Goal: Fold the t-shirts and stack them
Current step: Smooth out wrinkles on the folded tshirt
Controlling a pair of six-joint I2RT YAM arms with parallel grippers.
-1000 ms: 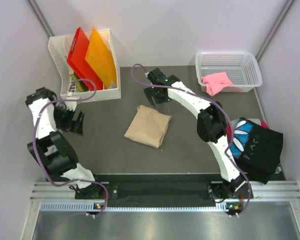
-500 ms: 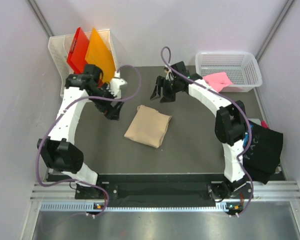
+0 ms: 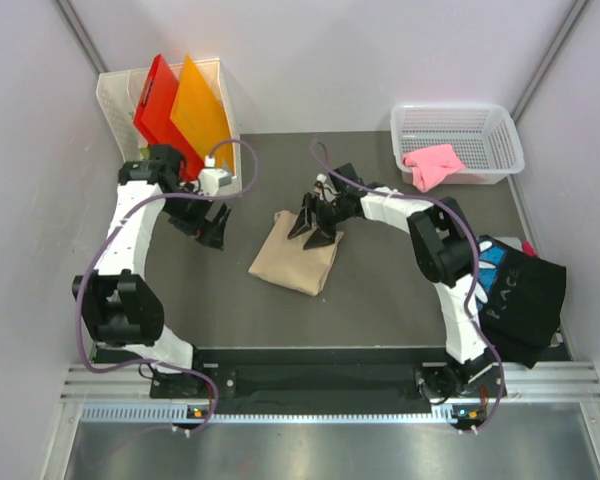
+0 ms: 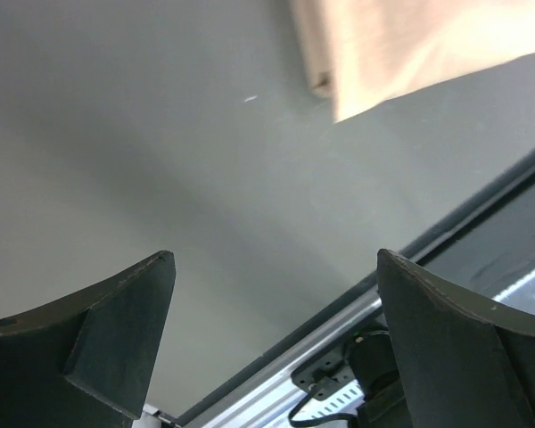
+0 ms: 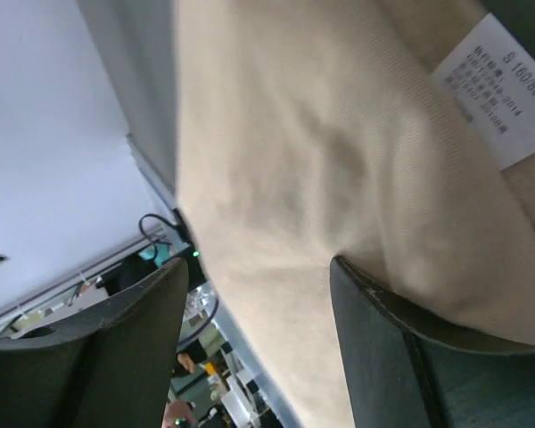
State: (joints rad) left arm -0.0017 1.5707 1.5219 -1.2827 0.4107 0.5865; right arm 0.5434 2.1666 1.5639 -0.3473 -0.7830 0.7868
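Note:
The tan t-shirt (image 3: 295, 257) lies folded in a square at the table's middle. My right gripper (image 3: 313, 222) is open right over its far edge. In the right wrist view the tan cloth (image 5: 294, 152) with its white label (image 5: 499, 89) fills the middle and right of the frame, and one finger (image 5: 388, 334) touches it. My left gripper (image 3: 212, 228) is open and empty over bare table left of the shirt, whose corner (image 4: 401, 45) shows in the left wrist view. The pink t-shirt (image 3: 433, 165) hangs over the basket's front. The black printed t-shirt (image 3: 510, 293) lies at the right edge.
A white bin (image 3: 120, 150) at the back left holds the red sheet (image 3: 158, 110) and the orange sheet (image 3: 200, 115). A white mesh basket (image 3: 480, 125) stands at the back right. The table's front rail (image 4: 446, 267) shows in the left wrist view.
My left arm swung in from the far left and now sits beside the tan shirt. My right gripper came forward from the back, down onto the shirt's far edge.

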